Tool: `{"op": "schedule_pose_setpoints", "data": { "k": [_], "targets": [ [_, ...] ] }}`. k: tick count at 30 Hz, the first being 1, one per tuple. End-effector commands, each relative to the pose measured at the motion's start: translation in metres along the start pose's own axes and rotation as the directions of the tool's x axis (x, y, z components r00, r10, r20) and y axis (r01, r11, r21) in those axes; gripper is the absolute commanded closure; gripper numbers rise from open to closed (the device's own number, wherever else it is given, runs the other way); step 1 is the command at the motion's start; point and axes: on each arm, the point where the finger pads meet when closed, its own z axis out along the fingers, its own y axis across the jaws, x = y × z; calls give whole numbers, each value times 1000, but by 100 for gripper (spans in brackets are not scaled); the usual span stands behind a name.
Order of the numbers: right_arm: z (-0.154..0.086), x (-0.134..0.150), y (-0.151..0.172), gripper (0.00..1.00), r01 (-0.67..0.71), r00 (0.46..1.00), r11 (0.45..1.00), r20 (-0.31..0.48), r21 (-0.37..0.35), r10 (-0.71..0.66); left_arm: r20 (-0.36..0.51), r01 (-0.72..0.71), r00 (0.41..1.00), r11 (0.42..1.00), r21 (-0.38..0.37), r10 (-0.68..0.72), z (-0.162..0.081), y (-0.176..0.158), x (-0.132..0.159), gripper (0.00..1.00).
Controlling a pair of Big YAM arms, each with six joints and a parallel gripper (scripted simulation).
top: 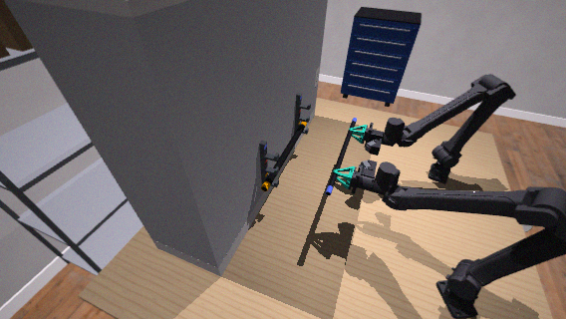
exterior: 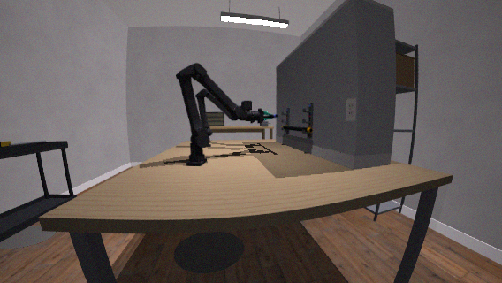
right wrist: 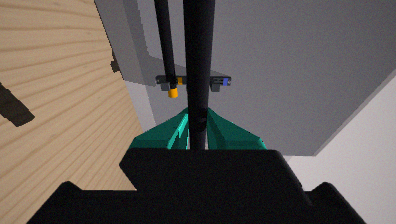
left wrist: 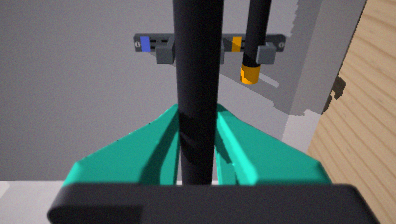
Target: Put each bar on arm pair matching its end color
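Note:
My left gripper (top: 338, 175) (left wrist: 197, 113) and right gripper (top: 353, 133) (right wrist: 198, 114) are both shut on the blue-ended bar (top: 343, 154) (left wrist: 198, 60) (right wrist: 199, 50), near its two ends. It hangs in the air in front of the rack, clear of it. The orange-ended bar (top: 288, 154) (exterior: 297, 128) (left wrist: 257, 25) (right wrist: 166, 45) lies on the lowest rack arms. The labels just above these arms are orange (left wrist: 236, 44) (right wrist: 180, 81). The top labels are blue (left wrist: 145, 44) (right wrist: 226, 81). In both wrist views the held bar hides the middle labels.
The two rack uprights are fixed to the grey wall block (top: 199, 125) (exterior: 331, 88), which stands on the wooden table (exterior: 199, 190). The held bar casts its shadow on the table. A blue drawer cabinet (top: 381, 55) stands beyond the table.

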Motion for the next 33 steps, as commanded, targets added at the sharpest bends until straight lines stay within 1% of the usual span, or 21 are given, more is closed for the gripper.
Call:
{"op": "schedule_pose_setpoints", "data": {
  "k": [1,5,33],
  "targets": [
    [5,5,-42,100,-40,999,997,-17,66,41,-15,39,999,996,-76,-40,1,45,8,100],
    [5,5,-45,100,-40,999,997,-17,66,41,-15,39,999,996,-76,-40,1,47,8,100],
    [7,5,-103,100,-40,999,997,-17,66,42,-15,39,999,996,-76,-40,4,105,7,100]
  ]
}}
